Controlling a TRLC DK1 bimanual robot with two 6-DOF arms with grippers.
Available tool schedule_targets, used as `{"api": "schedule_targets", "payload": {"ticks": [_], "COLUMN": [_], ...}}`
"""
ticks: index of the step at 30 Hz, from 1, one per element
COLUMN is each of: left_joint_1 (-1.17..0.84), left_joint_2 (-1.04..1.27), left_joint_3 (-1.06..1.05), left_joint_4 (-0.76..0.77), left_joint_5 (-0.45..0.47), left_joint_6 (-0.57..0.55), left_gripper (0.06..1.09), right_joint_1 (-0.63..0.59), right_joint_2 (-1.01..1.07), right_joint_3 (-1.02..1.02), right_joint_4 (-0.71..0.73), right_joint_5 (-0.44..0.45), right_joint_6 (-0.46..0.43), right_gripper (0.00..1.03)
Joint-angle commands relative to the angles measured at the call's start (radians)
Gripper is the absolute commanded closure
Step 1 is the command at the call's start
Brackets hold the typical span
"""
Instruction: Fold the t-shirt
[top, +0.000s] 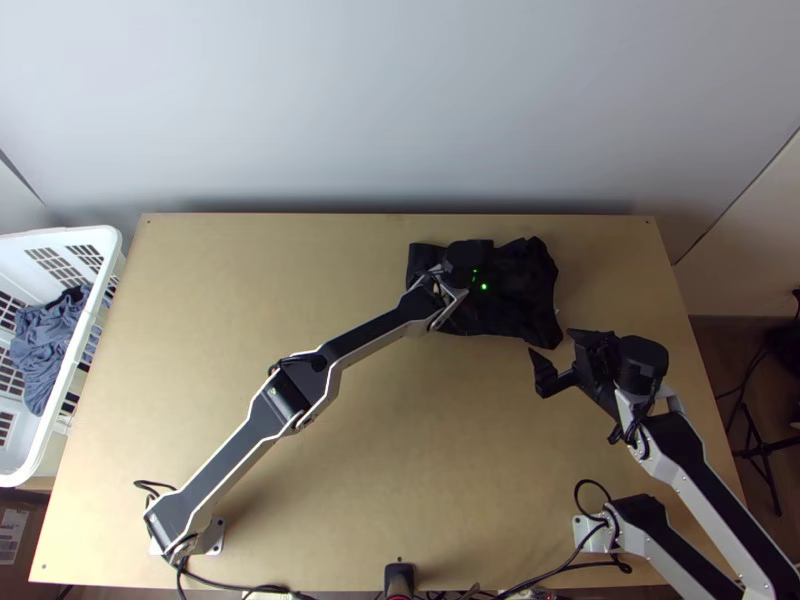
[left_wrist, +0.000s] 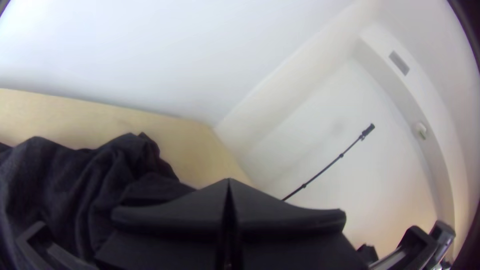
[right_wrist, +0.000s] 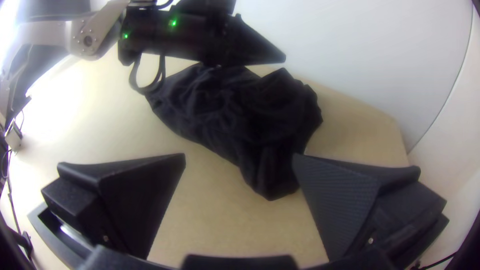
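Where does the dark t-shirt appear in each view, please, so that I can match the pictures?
Top view: the t-shirt lies rumpled near the far edge of the table, right of centre.
Left wrist view: beside the shut left pincer.
Right wrist view: beyond the open right pincer.
Shared landmark: the table's far right corner.

T-shirt (top: 520, 300) on table (top: 250, 300), toward far edge, right of middle; left gripper (top: 470, 257) above it, right gripper (top: 553, 345) just by its near right corner. Basket (top: 112, 245) at table's left edge, clothes (top: 42, 340) inside; wall (top: 400, 100) behind table.
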Motion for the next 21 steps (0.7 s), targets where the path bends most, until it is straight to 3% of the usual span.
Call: {"api": "schedule_targets", "payload": {"ticks": [1, 5, 10, 14, 21], "left_joint_1": [0.004, 0.020, 0.094, 0.115, 0.088], "left_joint_2": [0.024, 0.009, -0.064, -0.051, 0.015], "left_joint_3": [0.006, 0.004, -0.020, -0.020, -0.020], "left_joint_4": [0.108, 0.015, -0.243, -0.349, -0.315], "left_joint_5": [-0.044, -0.053, -0.052, -0.064, -0.081], "left_joint_6": [-0.115, -0.042, 0.175, 0.327, 0.340], "left_gripper": [1.05, 1.05, 1.05, 1.05, 1.05], "right_joint_1": [-0.001, -0.001, -0.003, 0.000, 0.009], "right_joint_2": [-0.005, -0.004, 0.015, 0.039, 0.097], "right_joint_3": [-0.017, -0.001, 0.009, 0.006, 0.012], "right_joint_4": [0.012, 0.017, 0.035, 0.064, 0.112], "right_joint_5": [-0.001, -0.001, -0.001, -0.001, -0.001], "right_joint_6": [0.006, 0.001, 0.000, 0.000, 0.007], "right_gripper": [0.03, 0.03, 0.03, 0.03, 0.03]}}
